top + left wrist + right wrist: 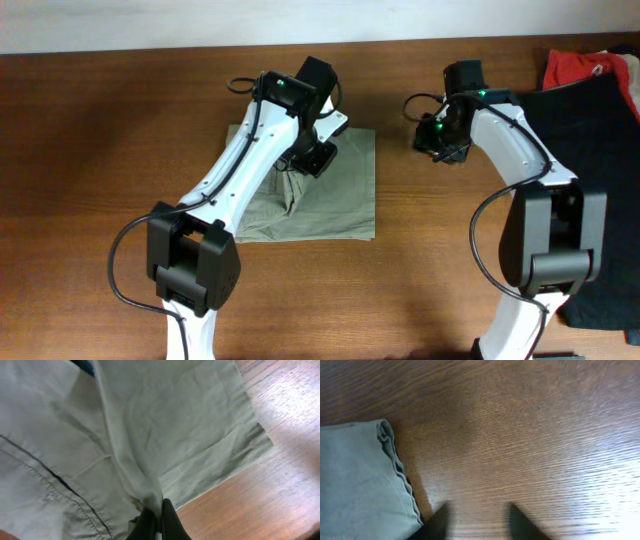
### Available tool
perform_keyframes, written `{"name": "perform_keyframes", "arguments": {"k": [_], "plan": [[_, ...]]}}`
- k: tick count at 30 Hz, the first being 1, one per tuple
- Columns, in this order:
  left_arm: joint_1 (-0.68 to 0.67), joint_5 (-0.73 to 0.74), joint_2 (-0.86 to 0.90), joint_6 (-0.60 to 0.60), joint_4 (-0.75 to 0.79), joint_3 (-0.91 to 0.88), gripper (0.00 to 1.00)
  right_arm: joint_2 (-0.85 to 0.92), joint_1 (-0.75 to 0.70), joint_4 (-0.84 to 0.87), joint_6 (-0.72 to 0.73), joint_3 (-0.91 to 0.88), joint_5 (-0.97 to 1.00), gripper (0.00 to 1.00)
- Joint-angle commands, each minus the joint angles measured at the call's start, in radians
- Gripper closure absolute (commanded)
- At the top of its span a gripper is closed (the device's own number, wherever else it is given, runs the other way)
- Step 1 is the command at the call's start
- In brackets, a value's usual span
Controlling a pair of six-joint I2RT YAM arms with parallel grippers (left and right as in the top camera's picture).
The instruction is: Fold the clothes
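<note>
The khaki-beige shorts (330,195) lie partly folded on the table left of centre. My left gripper (312,160) is over them, shut on a pinched ridge of their cloth (150,492), with its fingertips (159,520) closed on the fabric. My right gripper (440,140) is open and empty above bare wood to the right of the shorts; its two fingertips (477,520) are spread, and the shorts' folded edge (365,480) lies at the left in the right wrist view. The black shorts (590,140) and the red-orange garment (585,68) lie at the right edge.
The brown wooden table (100,150) carries everything. The black shorts run down the right side under the right arm's base (550,240). The left arm's base (190,260) stands at the front left.
</note>
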Motion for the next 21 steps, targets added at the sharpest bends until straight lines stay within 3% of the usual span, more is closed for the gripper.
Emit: {"name": "perform_keyframes", "arguments": {"k": [1, 13, 21], "plan": [[0.002, -0.018, -0.044, 0.015, 0.002, 0.054, 0.99, 0.069, 0.019, 0.007, 0.002, -0.009, -0.019, 0.95], [-0.002, 0.023, -0.049, -0.014, -0.007, 0.126, 0.99, 0.177, 0.159, 0.114, 0.04, -0.009, -0.086, 0.96], [-0.002, 0.019, -0.049, -0.014, -0.007, 0.126, 0.99, 0.158, 0.073, -0.05, -0.029, 0.097, -0.085, 0.96]]}}
